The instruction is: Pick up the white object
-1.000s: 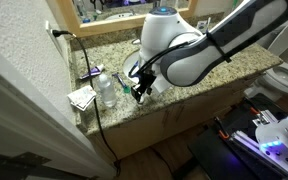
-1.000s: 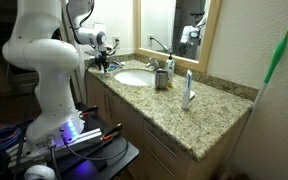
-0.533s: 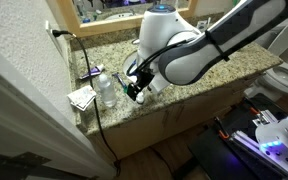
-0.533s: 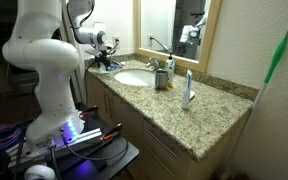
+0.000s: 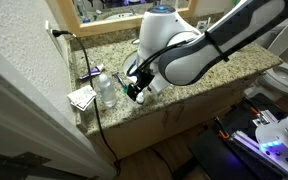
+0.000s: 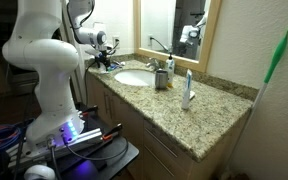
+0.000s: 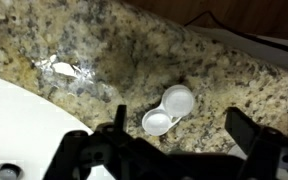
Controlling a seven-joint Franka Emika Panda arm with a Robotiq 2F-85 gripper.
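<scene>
The white object is a small twin-cup lens case (image 7: pixel 169 110) lying on the granite counter (image 7: pixel 144 50), next to the sink's rim. In the wrist view my gripper (image 7: pixel 179 140) is open and empty, just above the case. Its dark fingers (image 7: pixel 248 131) stand on either side of the case, which lies nearer the left one, and they do not touch it. In both exterior views the gripper (image 5: pixel 135 91) (image 6: pixel 106 61) hovers low over the counter by the sink (image 6: pixel 134 77). The case shows just below it in the first.
A bright reflection of light lies left of the case. The white basin (image 7: pixel 24 130) fills the lower left. A clear bottle (image 5: pixel 106 90), papers (image 5: pixel 81 97) and a black cable (image 5: pixel 92 105) sit by the wall. A cup (image 6: pixel 161 78), a faucet (image 6: pixel 156 45) and a white upright tube (image 6: pixel 187 90) stand further along.
The gripper shifted slightly towards the bottle between one second and half a second ago. Since then nothing has visibly moved.
</scene>
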